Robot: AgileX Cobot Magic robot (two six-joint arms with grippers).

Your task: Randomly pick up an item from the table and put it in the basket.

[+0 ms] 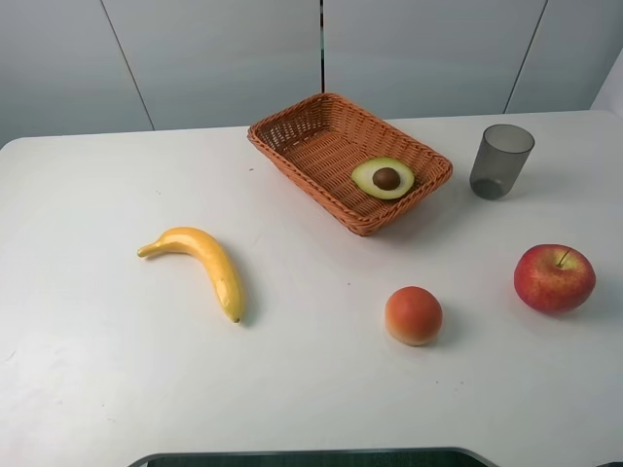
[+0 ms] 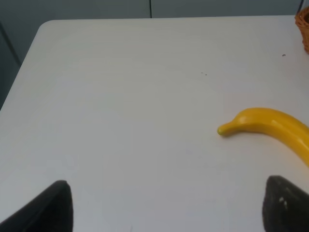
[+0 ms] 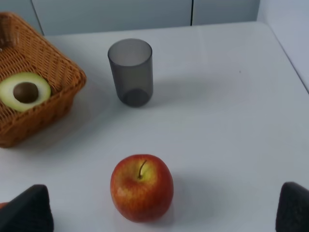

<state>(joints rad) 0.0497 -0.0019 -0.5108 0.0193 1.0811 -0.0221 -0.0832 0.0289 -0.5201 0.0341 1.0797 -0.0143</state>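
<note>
High view over a white table [image 1: 97, 389] with rounded corners. Toward the back, slightly right of centre, a low wicker basket [image 1: 292, 136], set at an angle. Inside it, near the right-hand corner, an avocado [image 1: 383, 178] half, lying cut face up, pit showing, resting on the basket floor close to the sloped wall. Judged from this, placement already done; nothing gripped. Elsewhere on the table: banana [image 1: 204, 261] to the left, well apart from the basket; peach [image 1: 413, 315] near the front centre; apple [image 1: 554, 277] at right; grey cup [image 1: 500, 161] upright just beside the basket's right corner. No arm visible in the high view. Left wrist view: left gripper [image 2: 166, 208] with both dark fingertips spread wide at the frame corners, bare table between them, banana nearby, nothing held. Right wrist view: right gripper [image 3: 164, 210] likewise spread wide, apple sitting ahead of the gap but untouched, cup and basket corner beyond. On handling, as a judgement only: avocado likely light and stiff, skin smooth and perhaps a little slippery, domed underside prone to rocking. Best hold probably across the narrow width, pinching the dark skin on both long sides, clear of the pit and flat face.
</note>
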